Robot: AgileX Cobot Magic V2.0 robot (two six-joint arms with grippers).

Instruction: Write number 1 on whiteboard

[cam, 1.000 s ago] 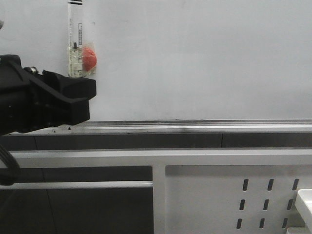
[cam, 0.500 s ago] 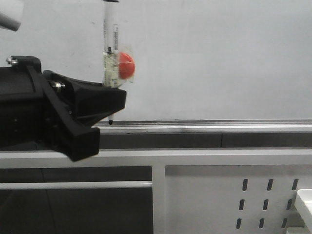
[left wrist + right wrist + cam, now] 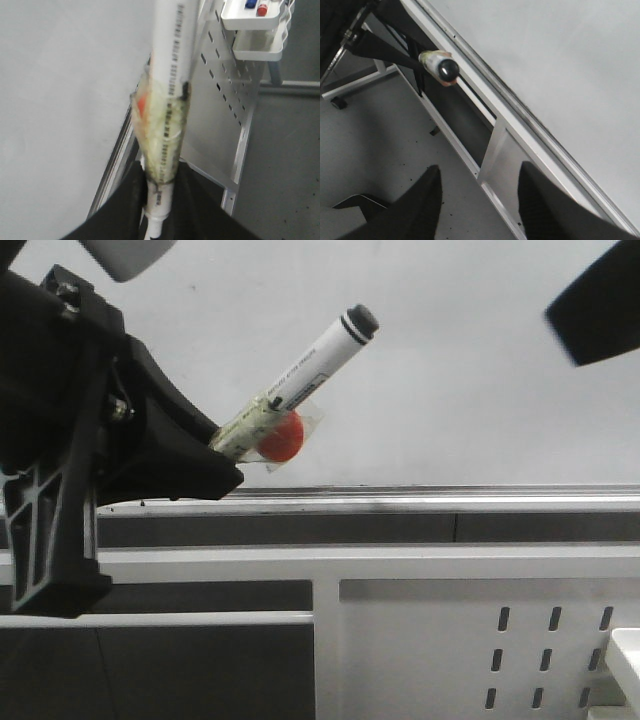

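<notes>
Small black print runs along the white plastic marker pen (image 3: 300, 375) I hold, too blurred to read.

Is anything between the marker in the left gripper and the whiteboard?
Nothing visible stands between them. The left gripper holds the marker tilted in front of the bare whiteboard; its black end points up and right toward the right gripper, which is open. No number 1 is visible on the board.
</notes>
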